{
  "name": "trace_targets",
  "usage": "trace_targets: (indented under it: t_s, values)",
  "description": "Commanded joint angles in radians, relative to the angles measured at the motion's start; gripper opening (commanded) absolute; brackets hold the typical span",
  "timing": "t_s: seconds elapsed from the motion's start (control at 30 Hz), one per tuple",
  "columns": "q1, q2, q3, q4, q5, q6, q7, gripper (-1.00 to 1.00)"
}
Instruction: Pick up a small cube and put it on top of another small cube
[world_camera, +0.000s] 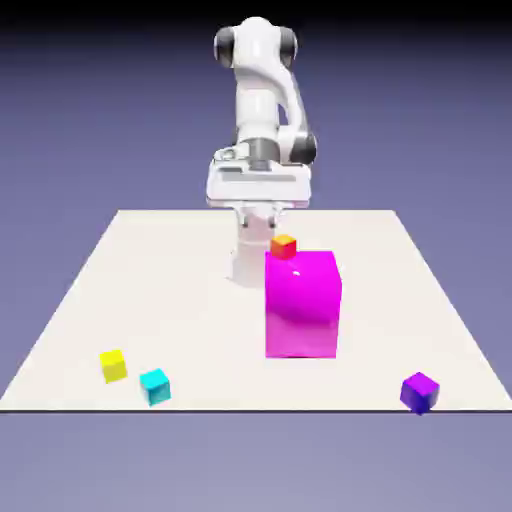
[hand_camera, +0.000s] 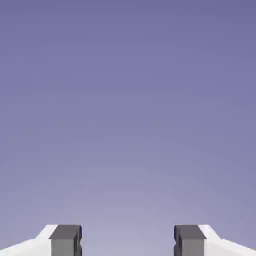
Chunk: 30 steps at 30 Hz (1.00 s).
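Observation:
The small purple cube (world_camera: 419, 392) sits near the table's front edge at the exterior view's right. My gripper (world_camera: 257, 208) hangs high above the table's far side, well away from that cube. In the hand view the gripper (hand_camera: 128, 241) is open: its two grey fingertips (hand_camera: 65, 240) stand wide apart with nothing between them, and only the blue-violet backdrop shows beyond. No cube appears in the hand view.
A big magenta block (world_camera: 302, 303) stands mid-table, with a small orange cube (world_camera: 284, 246) on top of it, at its back left corner. A yellow cube (world_camera: 113, 366) and a cyan cube (world_camera: 155, 386) lie close together at the front left of the white table (world_camera: 180, 290).

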Motion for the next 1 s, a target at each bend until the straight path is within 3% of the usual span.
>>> trace_targets:
  t_s: [0.0, 0.97]
  values:
    - [0.002, 0.024, 0.009, 0.024, -0.007, -0.021, -0.044, 0.00]
    - [0.073, 0.713, 0.282, 0.705, -0.224, -0.628, -1.305, 0.00]
